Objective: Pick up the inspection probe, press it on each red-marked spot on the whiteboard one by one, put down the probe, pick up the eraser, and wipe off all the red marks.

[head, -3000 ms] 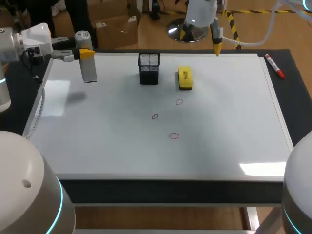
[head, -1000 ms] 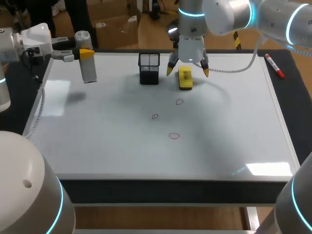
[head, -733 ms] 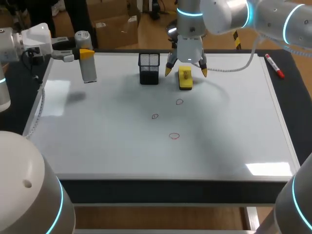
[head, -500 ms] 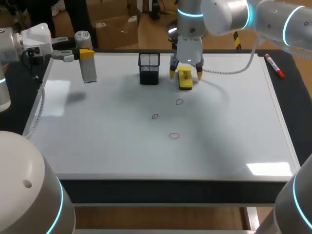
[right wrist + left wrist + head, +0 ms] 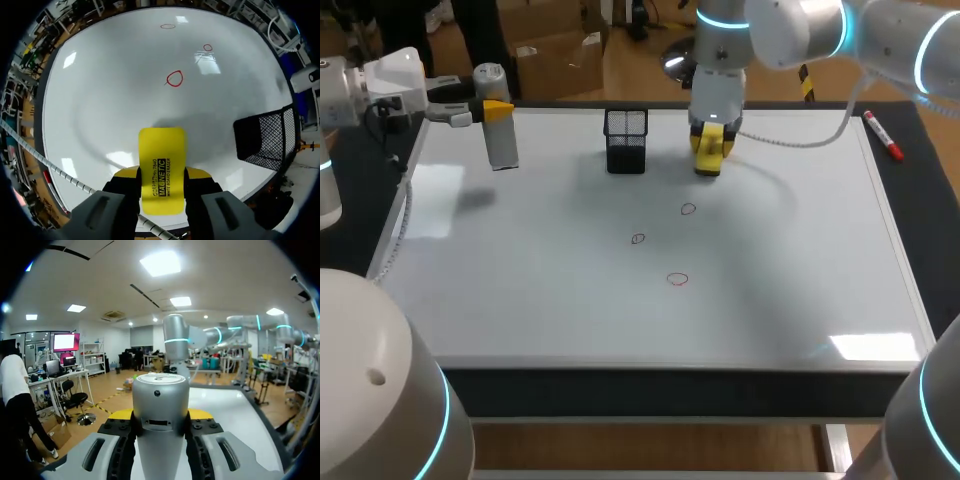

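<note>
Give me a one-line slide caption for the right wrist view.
Right gripper shut on the yellow eraser over the whiteboard, three red marks ahead, black mesh holder beside it.

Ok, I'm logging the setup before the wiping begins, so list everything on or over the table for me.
white whiteboard: one, white, covering the tabletop
red circle marks: three, red, mid-board
yellow block eraser: one, yellow, held near the board's far edge
black mesh pen holder: one, black, standing beside the eraser
red-capped marker: one, white and red, lying beside the board's far right corner
grey cylindrical inspection probe: one, grey, upright at the far left corner
left gripper: one, yellow-tipped, shut on the probe
right gripper: one, yellow-tipped, shut on the eraser
</note>
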{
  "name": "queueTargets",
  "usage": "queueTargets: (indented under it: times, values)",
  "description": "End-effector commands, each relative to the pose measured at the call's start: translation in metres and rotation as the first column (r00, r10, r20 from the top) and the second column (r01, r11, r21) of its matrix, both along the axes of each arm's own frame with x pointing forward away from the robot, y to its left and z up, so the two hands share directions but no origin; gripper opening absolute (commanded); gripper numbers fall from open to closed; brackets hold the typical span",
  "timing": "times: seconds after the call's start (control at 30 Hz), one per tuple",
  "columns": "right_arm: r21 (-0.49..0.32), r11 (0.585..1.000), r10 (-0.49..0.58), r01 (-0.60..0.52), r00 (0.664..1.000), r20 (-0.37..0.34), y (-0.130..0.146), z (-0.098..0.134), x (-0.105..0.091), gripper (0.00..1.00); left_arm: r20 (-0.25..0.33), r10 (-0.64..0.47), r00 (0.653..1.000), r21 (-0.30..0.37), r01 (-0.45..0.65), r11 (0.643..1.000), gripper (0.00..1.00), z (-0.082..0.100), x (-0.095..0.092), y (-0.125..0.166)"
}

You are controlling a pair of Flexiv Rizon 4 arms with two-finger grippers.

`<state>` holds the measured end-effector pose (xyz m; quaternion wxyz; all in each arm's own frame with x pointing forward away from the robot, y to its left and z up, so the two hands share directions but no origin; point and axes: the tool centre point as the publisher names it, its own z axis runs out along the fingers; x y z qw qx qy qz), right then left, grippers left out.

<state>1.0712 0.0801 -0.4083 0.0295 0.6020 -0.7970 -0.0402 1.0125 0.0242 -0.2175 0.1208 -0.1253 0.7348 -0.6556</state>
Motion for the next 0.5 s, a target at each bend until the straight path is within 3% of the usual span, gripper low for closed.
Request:
queueTargets:
  times: [0.03, 0.27, 0.5]
  values:
    - [-0.029, 0.995, -0.089, 0.091, 0.994, 0.063, -0.026, 0.037, -0.015, 0.00, 0.000, 0.002, 1.000, 0.001, -0.002, 1.000, 0.00, 0.001, -0.001, 0.000]
    - [-0.058, 0.956, -0.281, 0.287, 0.955, 0.094, -0.065, 0.066, -0.024, 0.00, 0.000, 0.002, 1.000, 0.001, -0.002, 1.000, 0.00, 0.001, -0.001, 0.000]
    - [-0.052, 0.902, -0.424, 0.428, 0.902, 0.076, -0.097, 0.068, -0.042, 0.00, 0.000, 0.002, 1.000, 0.001, -0.002, 1.000, 0.00, 0.001, -0.001, 0.000]
